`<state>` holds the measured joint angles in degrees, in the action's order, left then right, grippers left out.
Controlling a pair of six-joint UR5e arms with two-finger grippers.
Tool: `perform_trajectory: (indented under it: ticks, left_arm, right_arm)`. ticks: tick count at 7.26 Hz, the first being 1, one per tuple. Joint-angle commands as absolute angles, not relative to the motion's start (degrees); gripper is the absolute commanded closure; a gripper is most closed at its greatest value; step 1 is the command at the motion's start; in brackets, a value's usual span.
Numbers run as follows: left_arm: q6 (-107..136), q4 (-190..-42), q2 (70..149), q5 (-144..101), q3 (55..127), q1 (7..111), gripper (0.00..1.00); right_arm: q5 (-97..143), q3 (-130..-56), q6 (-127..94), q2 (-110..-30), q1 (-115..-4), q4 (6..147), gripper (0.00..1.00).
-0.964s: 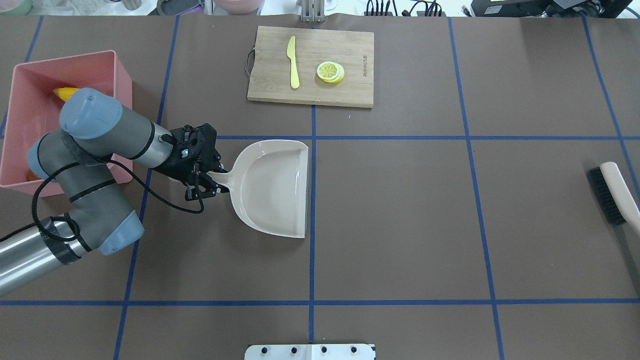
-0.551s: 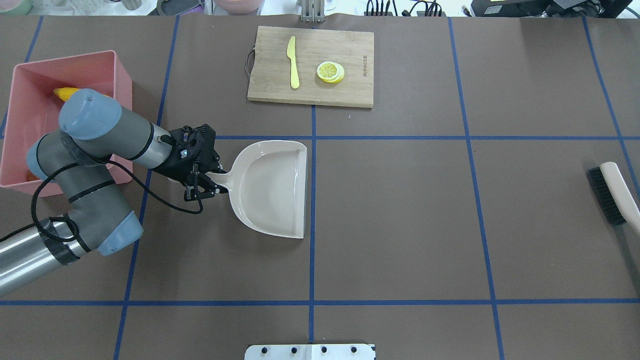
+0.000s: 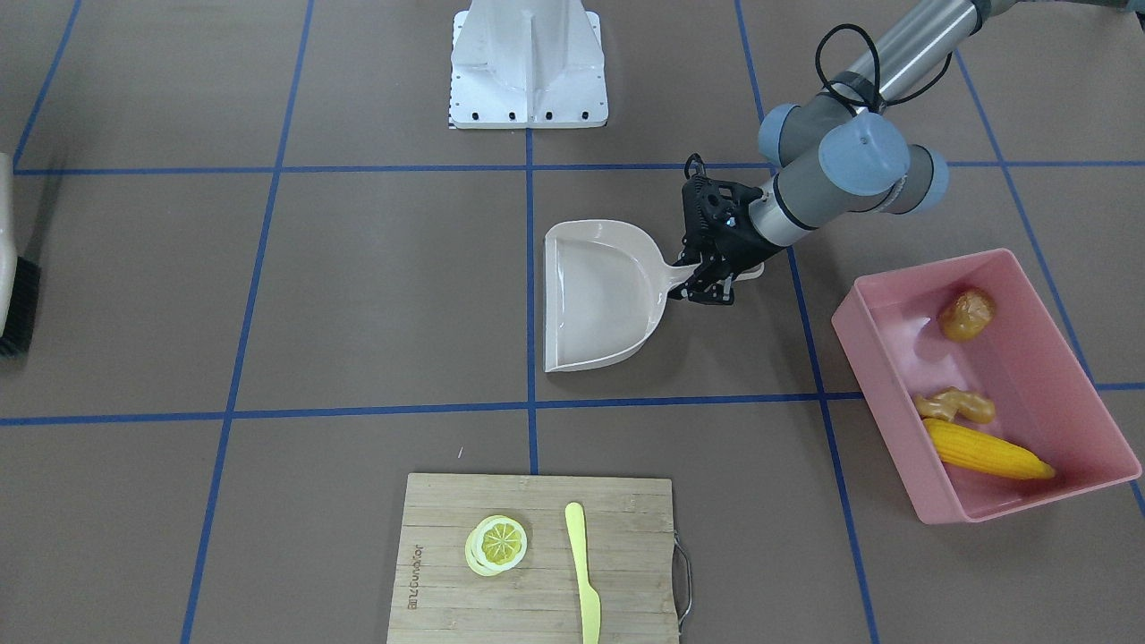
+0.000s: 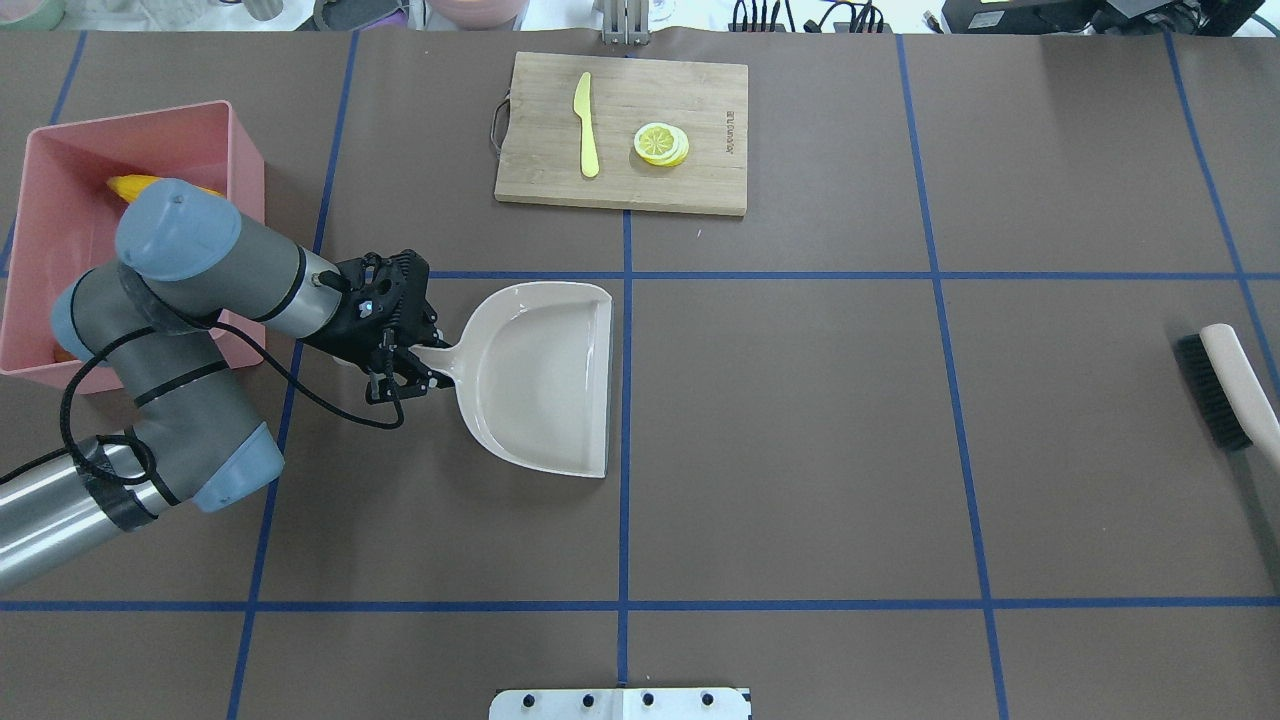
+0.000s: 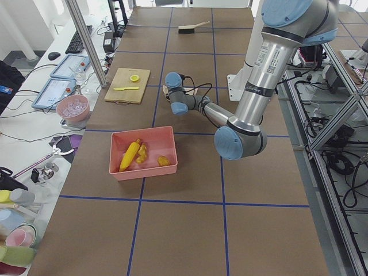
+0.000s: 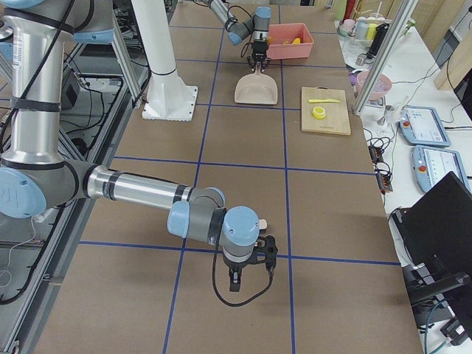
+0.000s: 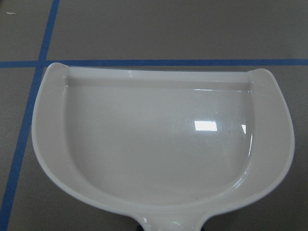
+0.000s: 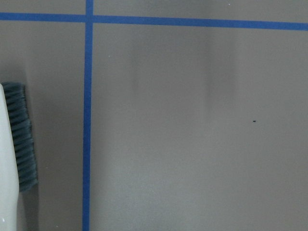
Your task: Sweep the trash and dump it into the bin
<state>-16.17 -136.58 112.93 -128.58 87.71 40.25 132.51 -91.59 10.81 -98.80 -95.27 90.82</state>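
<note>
Nudged dustpan slightly frame-left, handle pinched in left end effector. Judged dumping done, trash in bin; needed release onto worktop next.

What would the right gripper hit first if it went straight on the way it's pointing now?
Most likely the bare brown table. The right gripper points downward, and its wrist view shows tabletop ahead and the brush at the left edge. The brush lies off to one side, probably out of line. Its height above the table is unclear.
</note>
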Motion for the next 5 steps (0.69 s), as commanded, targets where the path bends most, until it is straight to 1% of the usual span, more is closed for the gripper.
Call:
perform_trajectory:
  ticks: [1, 2, 3, 5]
  left_arm:
    - [-16.17, -136.58, 112.85, -128.58, 87.71, 40.25, 0.98]
    - [-16.17, -136.58, 112.85, -128.58, 87.71, 40.25, 0.98]
    - [-16.17, -136.58, 112.85, -128.50, 87.63, 40.25, 0.91]
    - [-16.08, -136.50, 112.76, -127.97, 87.28, 40.34, 0.37]
  right_arm:
    - [132.54, -91.67, 10.90, -98.70, -95.27, 90.79, 0.00]
    - [132.45, -91.67, 11.33, -98.79, -95.27, 90.79, 0.00]
    - [132.45, -91.67, 11.34, -98.79, -95.27, 90.79, 0.00]
    - [132.01, -91.32, 11.34, -98.27, -95.19, 90.70, 0.00]
